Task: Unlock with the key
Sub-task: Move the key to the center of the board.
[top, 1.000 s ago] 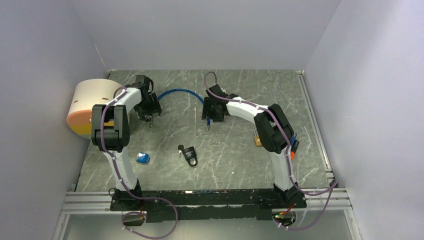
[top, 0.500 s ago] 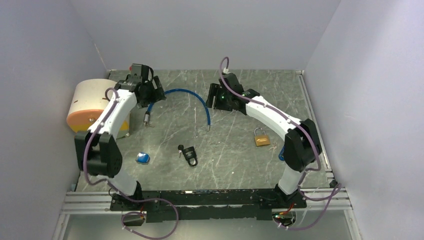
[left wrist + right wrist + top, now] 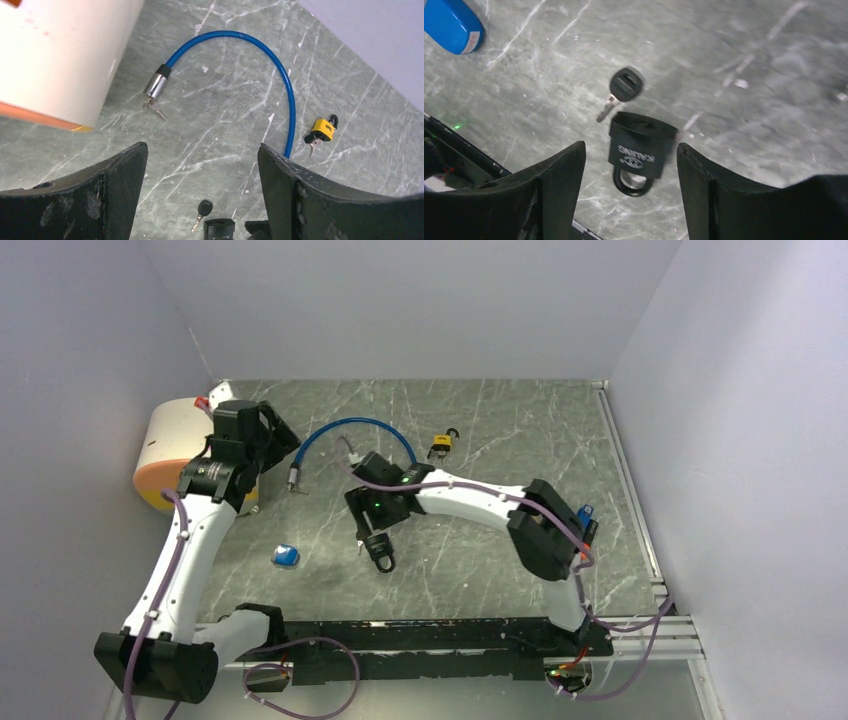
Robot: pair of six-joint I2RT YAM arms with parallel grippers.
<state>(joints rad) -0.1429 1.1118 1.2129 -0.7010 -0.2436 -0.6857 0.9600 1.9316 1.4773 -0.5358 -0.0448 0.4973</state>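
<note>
**A:** Entry one: class of place?

**B:** Robotics lab, enclosed test cell. Not a home, not a shop.

**A:** Grounds, item by item?

**B:** Plain pale panel walls (image 3: pixel 400 310) closing off three sides. One grey-green marbled surface (image 3: pixel 480 540), largely clean. One aluminium rail (image 3: pixel 180 640) along its near edge. Bolted there are the left arm (image 3: pixel 188 540) and right arm (image 3: pixel 470 498), both white with black joints. Purple cables (image 3: pixel 632 623) hang loose around the bases.

**A:** Stock on the surface?

**B:** Practice props only, lying apart from one another: black padlock (image 3: pixel 380 550), yellow padlock (image 3: pixel 440 447), blue cable lock (image 3: pixel 360 423).
</note>
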